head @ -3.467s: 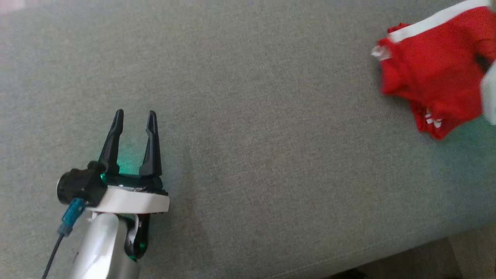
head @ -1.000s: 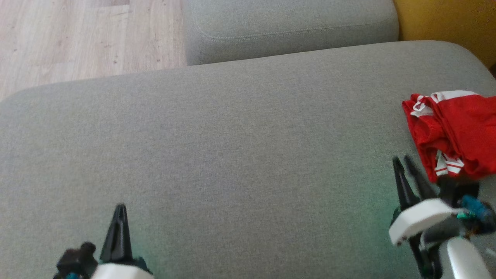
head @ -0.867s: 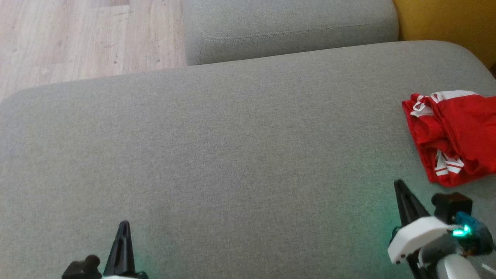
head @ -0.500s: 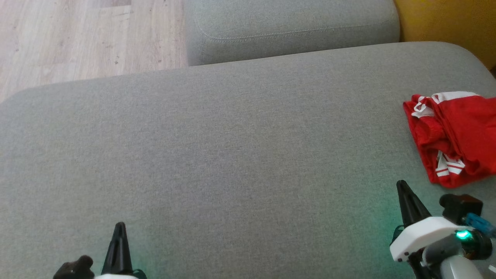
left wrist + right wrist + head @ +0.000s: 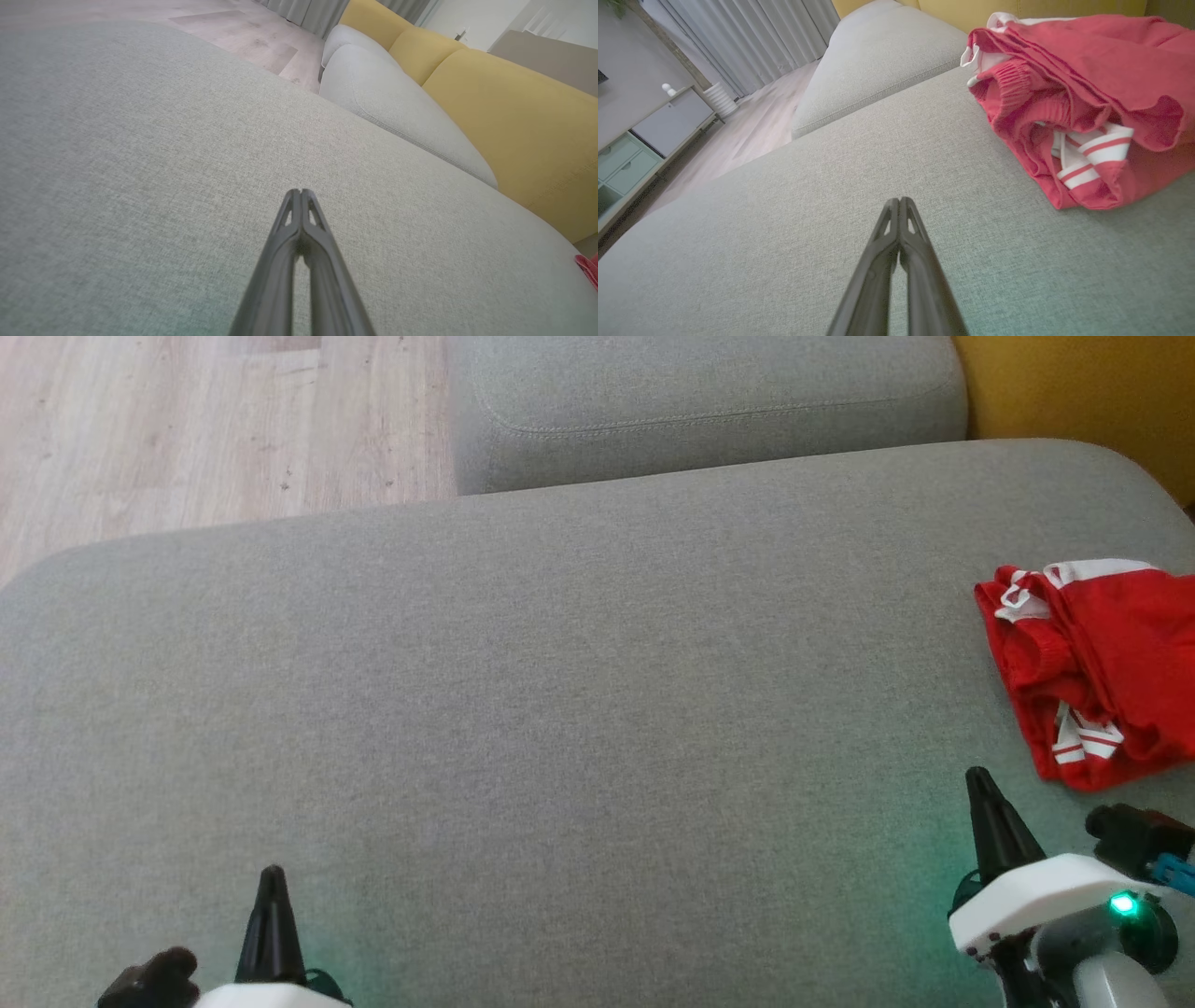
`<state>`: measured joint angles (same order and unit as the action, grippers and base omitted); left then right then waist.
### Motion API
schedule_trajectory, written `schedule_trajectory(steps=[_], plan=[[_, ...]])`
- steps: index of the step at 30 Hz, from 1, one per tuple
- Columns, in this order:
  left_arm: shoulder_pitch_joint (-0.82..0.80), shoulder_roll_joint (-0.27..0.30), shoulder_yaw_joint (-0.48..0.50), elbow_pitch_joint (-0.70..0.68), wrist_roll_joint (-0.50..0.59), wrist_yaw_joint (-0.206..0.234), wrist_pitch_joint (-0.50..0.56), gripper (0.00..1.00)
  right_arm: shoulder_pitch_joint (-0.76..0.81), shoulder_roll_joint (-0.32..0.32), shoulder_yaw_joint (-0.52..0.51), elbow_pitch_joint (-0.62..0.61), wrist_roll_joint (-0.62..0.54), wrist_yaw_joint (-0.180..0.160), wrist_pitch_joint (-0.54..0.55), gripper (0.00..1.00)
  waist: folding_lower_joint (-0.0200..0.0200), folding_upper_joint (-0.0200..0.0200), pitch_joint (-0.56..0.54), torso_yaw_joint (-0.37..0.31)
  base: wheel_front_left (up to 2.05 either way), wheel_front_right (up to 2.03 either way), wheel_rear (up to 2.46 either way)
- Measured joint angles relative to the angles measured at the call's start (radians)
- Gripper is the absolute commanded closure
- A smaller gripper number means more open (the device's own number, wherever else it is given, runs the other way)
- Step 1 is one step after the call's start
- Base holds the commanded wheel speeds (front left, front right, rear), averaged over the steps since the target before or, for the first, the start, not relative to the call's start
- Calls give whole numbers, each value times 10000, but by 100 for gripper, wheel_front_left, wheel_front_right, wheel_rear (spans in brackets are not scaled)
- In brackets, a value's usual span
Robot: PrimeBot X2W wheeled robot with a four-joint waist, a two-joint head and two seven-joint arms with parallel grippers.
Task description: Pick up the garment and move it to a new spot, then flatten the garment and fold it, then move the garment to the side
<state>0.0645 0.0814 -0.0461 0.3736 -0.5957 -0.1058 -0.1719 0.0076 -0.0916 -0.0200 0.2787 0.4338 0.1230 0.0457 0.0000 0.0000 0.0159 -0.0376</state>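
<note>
Beside the garment (image 5: 1116, 644), right gripper (image 5: 977, 782) drawn back, closed, garment unmoved.

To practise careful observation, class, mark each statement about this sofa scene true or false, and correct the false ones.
1. The red garment lies on the grey cushion, on the robot's right. True.
2. The right gripper is shut on the garment. False: its fingers are closed on nothing and it sits apart from the cloth, over bare cushion.
3. The left gripper has its fingers pressed together. True.
4. The garment is spread out flat. False: it is bunched up in folds, with white striped trim showing.
5. The floor beyond the cushion is blue carpet. False: it is pale wood.
</note>
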Motion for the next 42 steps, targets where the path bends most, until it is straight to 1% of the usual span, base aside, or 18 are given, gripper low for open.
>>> schedule_trajectory(steps=[12, 15, 42], plan=[[-121, -40, 142, -77, -1116, -2, 314, 100, -100, 65, -146, -8, 1277, 0, 75, 100, 0, 0, -15, 42, 0, 0, 0], [-210, -52, 171, -173, -1513, -4, 430, 100, -165, 92, -188, -10, 1758, 0, 86, 100, 0, 0, -20, 56, 0, 0, 0], [-457, -148, 497, -382, -4247, -86, 1193, 100, -209, 167, -497, -10, 4905, 0, 251, 100, 0, 0, -55, 159, 0, 0, 0]])
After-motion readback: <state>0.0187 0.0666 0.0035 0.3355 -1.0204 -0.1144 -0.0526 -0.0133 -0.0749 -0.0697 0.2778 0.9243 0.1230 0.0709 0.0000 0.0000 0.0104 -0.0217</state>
